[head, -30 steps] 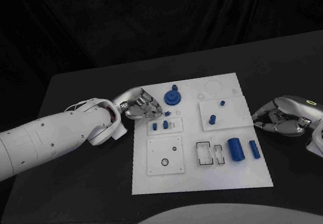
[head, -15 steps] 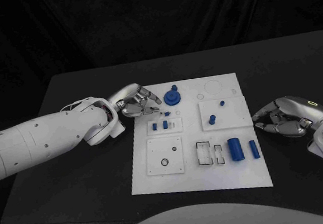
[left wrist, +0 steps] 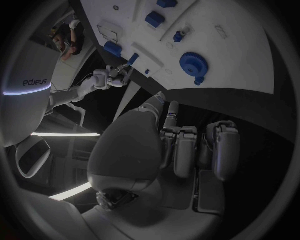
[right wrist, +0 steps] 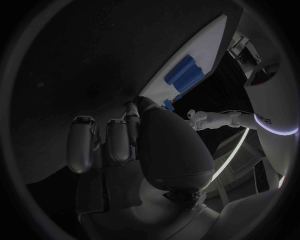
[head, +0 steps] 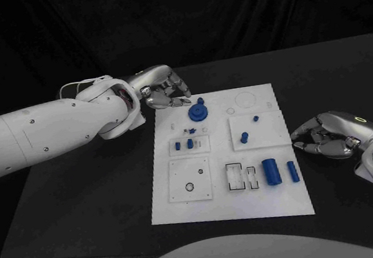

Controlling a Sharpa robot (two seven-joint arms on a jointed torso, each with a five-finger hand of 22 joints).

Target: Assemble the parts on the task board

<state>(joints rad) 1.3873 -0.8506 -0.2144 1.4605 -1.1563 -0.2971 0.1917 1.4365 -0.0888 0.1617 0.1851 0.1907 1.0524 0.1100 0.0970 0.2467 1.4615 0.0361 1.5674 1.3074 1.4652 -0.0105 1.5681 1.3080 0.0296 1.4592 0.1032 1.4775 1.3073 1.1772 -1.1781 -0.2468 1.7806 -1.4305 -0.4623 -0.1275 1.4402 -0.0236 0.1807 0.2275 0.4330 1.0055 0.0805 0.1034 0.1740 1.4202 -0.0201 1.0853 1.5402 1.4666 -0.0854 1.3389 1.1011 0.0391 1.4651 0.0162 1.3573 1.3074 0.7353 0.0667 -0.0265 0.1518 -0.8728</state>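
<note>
The head view shows the white task board (head: 230,204) at the frame's centre on the black desk (head: 84,202). The left robot hand (head: 164,87) hovers off the board's upper left corner, beside the blue gear (head: 198,112). The left wrist view shows this hand's fingers (left wrist: 186,150) curled inward, holding nothing. The right robot hand (head: 328,136) hovers over the desk right of the board, fingers curled, empty. A large blue cylinder (head: 272,171) and a slimmer blue rod (head: 292,171) lie lower right; two small blue pegs (head: 184,145) stand in a rectangular recess.
</note>
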